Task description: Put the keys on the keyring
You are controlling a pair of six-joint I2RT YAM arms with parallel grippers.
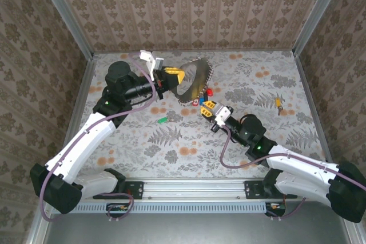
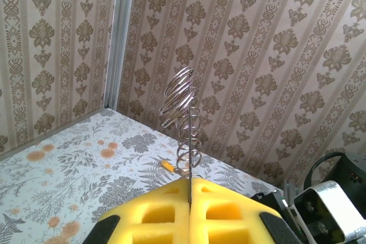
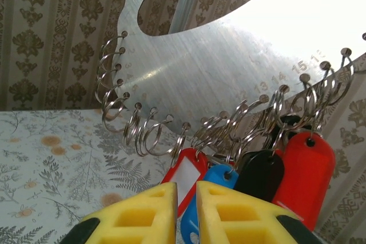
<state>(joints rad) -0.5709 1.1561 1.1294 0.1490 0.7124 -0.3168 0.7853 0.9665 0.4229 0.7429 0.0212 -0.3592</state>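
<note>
The keyring (image 1: 191, 81) is a crescent-shaped metal plate with several split rings along its toothed edge, held upright above the table. My left gripper (image 1: 171, 75) is shut on the plate's edge; in the left wrist view the plate (image 2: 189, 158) runs edge-on between the yellow pads. Keys with plastic heads hang from the rings: a red one with a white label (image 3: 186, 170), a blue one (image 3: 216, 176), a black one (image 3: 260, 172) and a bigger red one (image 3: 303, 167). My right gripper (image 3: 186, 192) stands just below them, jaws a narrow gap apart with nothing between them.
A green key (image 1: 162, 120) lies loose on the floral table left of the right gripper (image 1: 209, 108). A yellow key (image 1: 279, 104) lies at the right. Patterned walls close in the table on three sides.
</note>
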